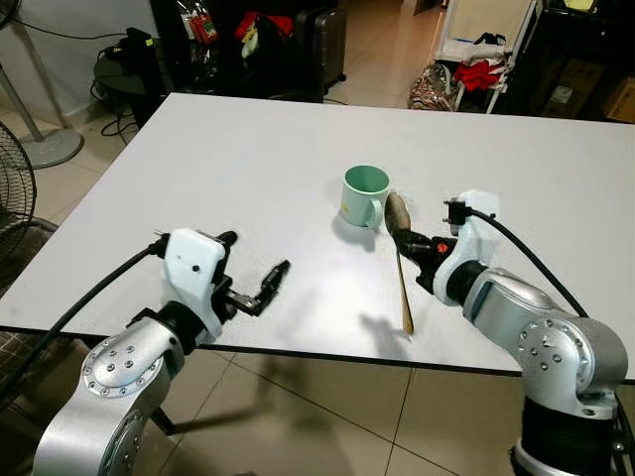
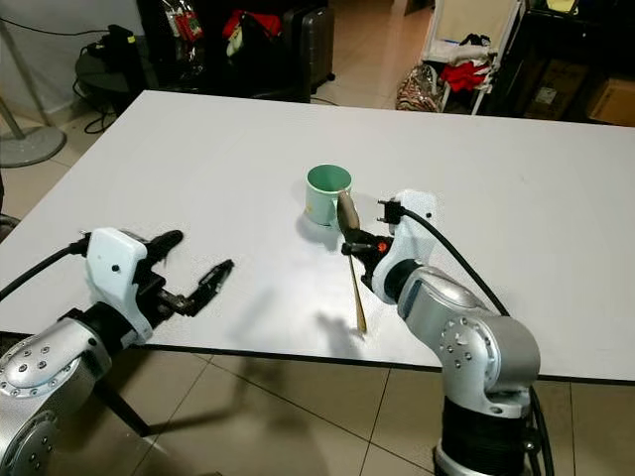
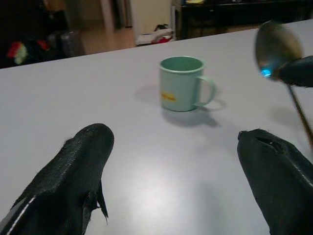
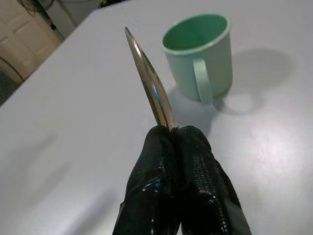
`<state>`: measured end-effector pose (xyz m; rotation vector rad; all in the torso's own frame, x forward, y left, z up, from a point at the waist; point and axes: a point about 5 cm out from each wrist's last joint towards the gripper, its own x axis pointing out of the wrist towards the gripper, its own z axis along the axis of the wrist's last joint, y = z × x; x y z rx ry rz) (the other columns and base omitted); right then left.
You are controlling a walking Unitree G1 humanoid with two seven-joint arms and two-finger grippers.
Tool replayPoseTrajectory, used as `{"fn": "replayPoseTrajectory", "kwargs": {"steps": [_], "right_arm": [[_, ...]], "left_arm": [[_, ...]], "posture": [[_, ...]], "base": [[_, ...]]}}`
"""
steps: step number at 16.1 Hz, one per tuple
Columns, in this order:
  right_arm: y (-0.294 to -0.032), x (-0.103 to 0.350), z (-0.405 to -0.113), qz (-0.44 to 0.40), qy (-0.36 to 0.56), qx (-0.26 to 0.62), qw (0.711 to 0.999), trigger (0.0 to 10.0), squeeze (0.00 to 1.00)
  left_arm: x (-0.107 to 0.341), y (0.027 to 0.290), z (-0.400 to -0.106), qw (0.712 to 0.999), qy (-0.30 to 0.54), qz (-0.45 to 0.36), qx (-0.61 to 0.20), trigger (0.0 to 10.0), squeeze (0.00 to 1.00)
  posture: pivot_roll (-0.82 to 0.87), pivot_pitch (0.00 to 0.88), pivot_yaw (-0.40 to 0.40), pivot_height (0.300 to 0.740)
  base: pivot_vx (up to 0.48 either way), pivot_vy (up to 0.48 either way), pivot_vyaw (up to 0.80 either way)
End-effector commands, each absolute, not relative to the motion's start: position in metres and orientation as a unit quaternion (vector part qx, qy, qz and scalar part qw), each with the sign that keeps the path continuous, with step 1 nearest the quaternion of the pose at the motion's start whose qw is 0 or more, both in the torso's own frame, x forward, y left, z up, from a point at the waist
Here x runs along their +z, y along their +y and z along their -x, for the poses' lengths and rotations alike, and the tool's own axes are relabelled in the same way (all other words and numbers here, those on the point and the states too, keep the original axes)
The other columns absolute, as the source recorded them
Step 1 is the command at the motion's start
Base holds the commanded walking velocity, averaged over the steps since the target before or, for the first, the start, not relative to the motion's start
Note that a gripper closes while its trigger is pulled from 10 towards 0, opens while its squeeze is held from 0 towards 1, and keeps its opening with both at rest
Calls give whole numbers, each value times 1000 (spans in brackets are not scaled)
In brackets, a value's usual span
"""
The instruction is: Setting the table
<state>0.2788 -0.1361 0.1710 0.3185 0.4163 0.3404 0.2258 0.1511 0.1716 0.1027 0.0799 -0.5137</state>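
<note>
The right pincer (image 1: 409, 241) is closed tight on a spoon (image 1: 399, 260), gripping it just below the bowl, so the bowl stands up right beside the handle of the green mug (image 1: 364, 194) while the long handle slants down toward the near edge of the white surface (image 1: 248, 169). In the right wrist view the two black fingers (image 4: 182, 171) press together with the spoon's bowl edge-on between them, pointing toward the mug. The mug stands upright on the surface, its handle turned toward the right pincer, and looks empty. The left pincer (image 1: 250, 270) hovers low over the surface, well apart from the mug on the robot's left and nearer the front edge, its fingers spread wide and holding nothing.
</note>
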Motion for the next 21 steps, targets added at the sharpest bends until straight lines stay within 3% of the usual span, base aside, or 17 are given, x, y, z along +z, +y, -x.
{"fn": "replayPoseTrajectory", "kwargs": {"steps": [1, 7, 17, 21], "right_arm": [[-138, 172, -282, -160, 216, 175, 947, 10000, 0], [-156, 140, -289, -234, 290, 140, 917, 10000, 0], [-159, 140, -330, -208, 295, 150, 921, 10000, 0], [-159, 146, -333, -195, 284, 159, 925, 10000, 0]], "left_arm": [[175, 147, -222, 957, 40, -56, -282, 10000, 0], [176, 146, -222, 948, 46, -58, -310, 10000, 0], [178, 146, -224, 945, 43, -60, -319, 10000, 0], [179, 147, -223, 945, 42, -62, -319, 10000, 0]], "posture": [[-79, 16, -3, 740], [-69, 4, -7, 740], [-65, 6, -20, 740], [-55, 13, -21, 740]], "base": [[0, 0, 0], [0, 0, 0], [0, 0, 0], [0, 0, 0]]}}
